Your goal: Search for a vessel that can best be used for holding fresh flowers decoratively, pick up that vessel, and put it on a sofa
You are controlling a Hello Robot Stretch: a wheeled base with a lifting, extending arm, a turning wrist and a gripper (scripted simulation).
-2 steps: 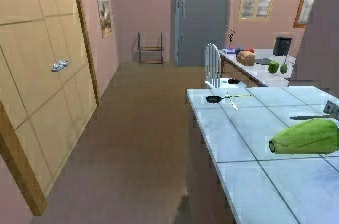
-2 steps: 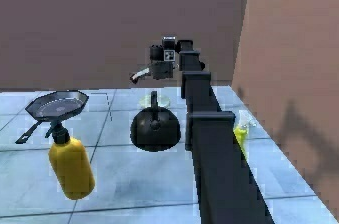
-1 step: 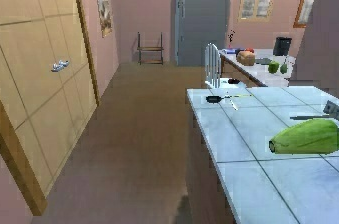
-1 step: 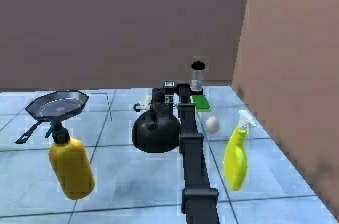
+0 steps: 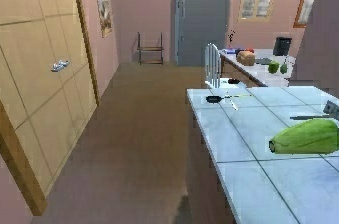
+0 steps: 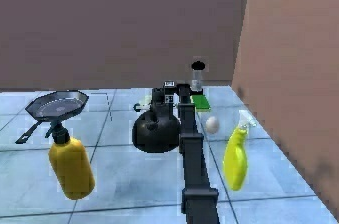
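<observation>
In the arm side view the dark arm (image 6: 194, 170) rises over a tiled counter (image 6: 117, 140). Its gripper (image 6: 158, 99) lies at the top of a round dark kettle (image 6: 155, 133), and the two blend together. I cannot tell whether the gripper holds anything. A small clear cylindrical vessel (image 6: 198, 72) with a black top stands at the counter's far edge, beyond the arm's end. In the forward view a dark upright vessel (image 5: 282, 46) stands on a far table (image 5: 252, 70). I cannot tell whether either one is a vase.
Around the arm are a black frying pan (image 6: 55, 104), a yellow bottle (image 6: 72, 166), a yellow-green spray bottle (image 6: 237, 157), a white egg (image 6: 213, 125) and a green pad (image 6: 200, 101). Ahead, a floor corridor (image 5: 137, 130) runs between wooden cabinet doors (image 5: 27, 90) and the counter (image 5: 267, 150), which bears a long green vegetable (image 5: 307, 138).
</observation>
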